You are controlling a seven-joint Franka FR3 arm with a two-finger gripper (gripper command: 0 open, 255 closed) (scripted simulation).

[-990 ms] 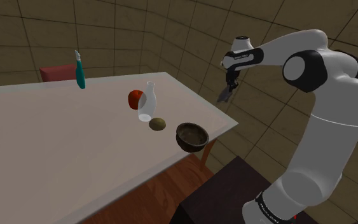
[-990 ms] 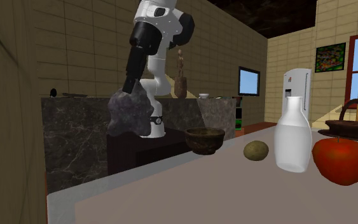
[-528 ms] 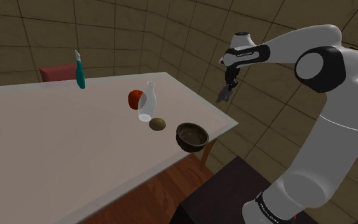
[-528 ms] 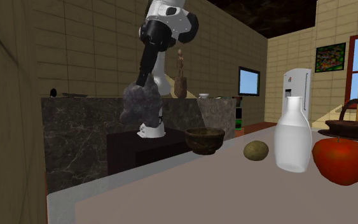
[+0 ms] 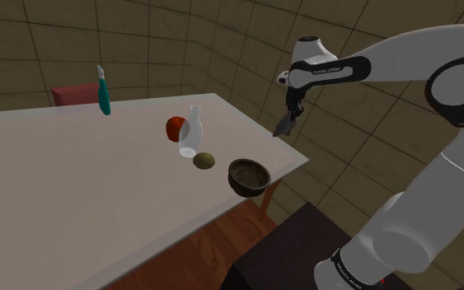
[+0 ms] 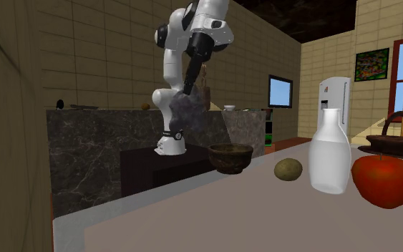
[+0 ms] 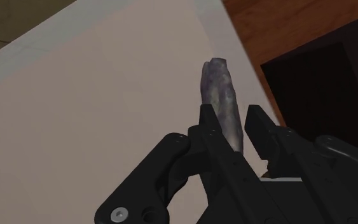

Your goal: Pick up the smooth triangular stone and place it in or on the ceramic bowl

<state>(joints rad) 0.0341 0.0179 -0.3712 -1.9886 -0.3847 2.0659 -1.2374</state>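
Grips the grey stone (image 5: pixel 283 126) in the closed hand (image 5: pixel 288 116), aloft right of centre in the shoulder view, over the tabletop (image 5: pixel 73 181) edge. Holds high, presumably to clear the rim of the dark bowl (image 5: pixel 249 176) lower in frame.

We see a white arm (image 5: pixel 424 189) built of rounded, tube-like links, with dark bands at its joints (image 5: pixel 459 92). Pale lettering (image 5: pixel 329 71) runs along the dark band near the wrist, too small for us to read. The gripper (image 7: pixel 233 114) is all black, with two blocky fingers (image 7: pixel 210 122) and a round screw (image 7: pixel 117 213) in its body.
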